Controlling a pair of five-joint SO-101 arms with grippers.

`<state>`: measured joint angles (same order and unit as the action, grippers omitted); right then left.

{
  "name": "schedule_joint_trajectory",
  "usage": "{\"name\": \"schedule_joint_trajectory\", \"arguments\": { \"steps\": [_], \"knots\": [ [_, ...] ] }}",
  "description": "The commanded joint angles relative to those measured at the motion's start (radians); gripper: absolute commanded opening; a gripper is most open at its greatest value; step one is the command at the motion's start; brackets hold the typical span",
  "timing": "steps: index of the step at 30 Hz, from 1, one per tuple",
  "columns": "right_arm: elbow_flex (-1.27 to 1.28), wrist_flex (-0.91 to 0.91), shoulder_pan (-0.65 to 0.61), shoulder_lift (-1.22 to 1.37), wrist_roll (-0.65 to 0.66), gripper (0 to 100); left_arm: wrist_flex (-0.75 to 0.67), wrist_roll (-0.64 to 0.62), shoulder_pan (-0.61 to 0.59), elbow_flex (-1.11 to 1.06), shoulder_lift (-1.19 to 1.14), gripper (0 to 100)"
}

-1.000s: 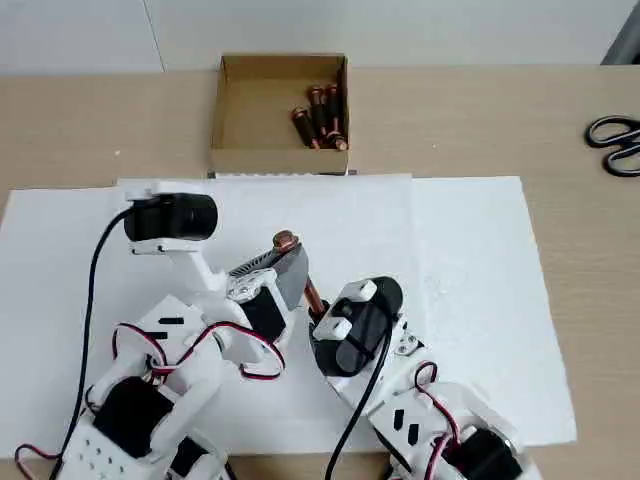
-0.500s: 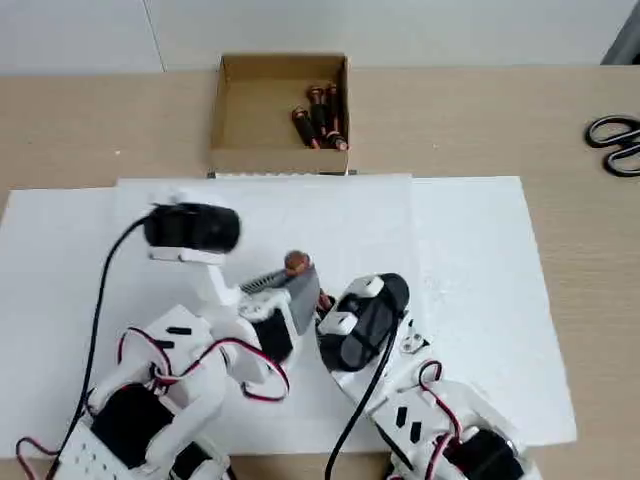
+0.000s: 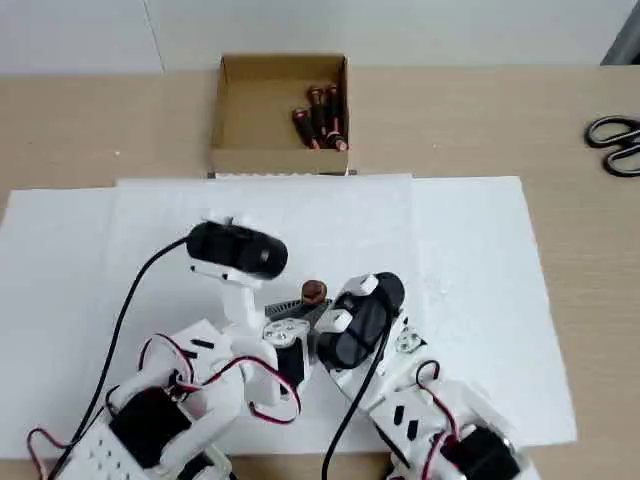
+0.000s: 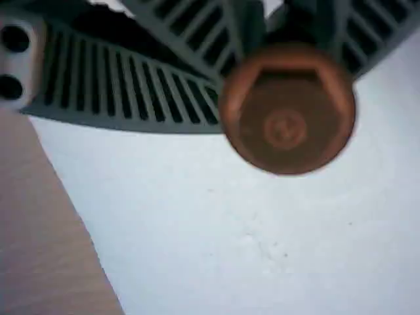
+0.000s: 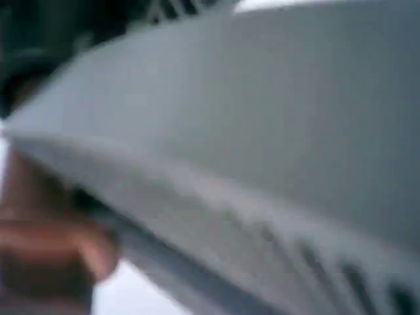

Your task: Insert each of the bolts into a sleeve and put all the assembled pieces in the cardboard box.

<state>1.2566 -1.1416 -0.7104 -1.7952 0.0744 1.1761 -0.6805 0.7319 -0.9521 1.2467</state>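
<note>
A copper bolt with a hexagonal head (image 4: 287,108) is clamped in my left gripper (image 4: 289,33), between its grey ribbed fingers (image 4: 151,79). From above, the bolt head (image 3: 313,291) pokes up at the sheet's middle front, right beside my right arm's black wrist camera (image 3: 362,318). My right gripper lies under that camera. The right wrist view has a grey ribbed surface (image 5: 262,151) close to the lens and a blurred copper piece (image 5: 49,252) beside it. The cardboard box (image 3: 240,110) stands at the back with several assembled copper pieces (image 3: 320,118) in its right half.
A white sheet (image 3: 470,270) covers the wooden table (image 3: 100,120) in front of the box. Black scissors (image 3: 615,140) lie at the far right edge. Both arm bases and their cables crowd the front edge.
My left arm has swung right and toward the front edge, carrying the bolt closer to the right arm. The right arm has barely shifted.
</note>
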Motion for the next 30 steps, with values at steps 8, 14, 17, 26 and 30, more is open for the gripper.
{"name": "schedule_joint_trajectory", "arguments": {
  "steps": [8, 14, 17, 26, 30],
  "knots": [
    [-0.071, 0.025, 0.016, -0.019, 0.005, 0.4, -0.017, 0.129, 0.025, -0.015, -0.003, 6],
    [-0.071, 0.024, 0.018, -0.019, 0.005, 0.4, 0.074, 0.130, 0.025, 0.042, -0.003, 25],
    [-0.066, 0.024, 0.018, -0.019, 0.005, 0.4, 0.110, 0.132, 0.025, 0.053, -0.005, 28],
    [-0.064, 0.024, 0.018, -0.019, 0.002, 0.4, 0.226, 0.133, 0.018, 0.101, -0.003, 28],
    [-0.064, 0.024, 0.019, -0.019, 0.002, 0.4, 0.279, 0.133, -0.038, 0.188, -0.003, 28]
  ]
}}
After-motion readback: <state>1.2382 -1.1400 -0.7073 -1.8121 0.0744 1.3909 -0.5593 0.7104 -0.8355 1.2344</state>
